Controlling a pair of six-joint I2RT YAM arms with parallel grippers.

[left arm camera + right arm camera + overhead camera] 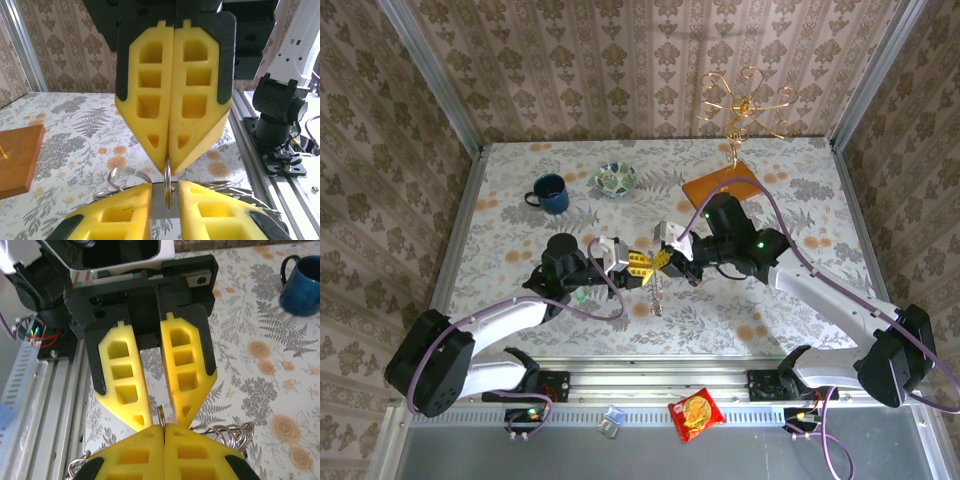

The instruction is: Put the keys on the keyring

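Both grippers meet tip to tip above the middle of the table. My right gripper (662,262) (164,428) is shut on a thin silver keyring (161,414) (167,181), held edge-on and upright. My left gripper (636,266) (166,187) faces it, open, and the ring stands in the gap between its yellow pads (120,212) without touching either. More silver rings (231,432) (656,296) bunch and hang below the grip. A small green spot (582,295) lies beside my left wrist; I cannot tell whether it is one of the keys.
A blue mug (552,193) and a patterned bowl (616,179) stand at the back. An orange wooden base (720,185) carries a gold wire stand (745,105) at the back right. A red snack packet (696,415) lies on the front ledge.
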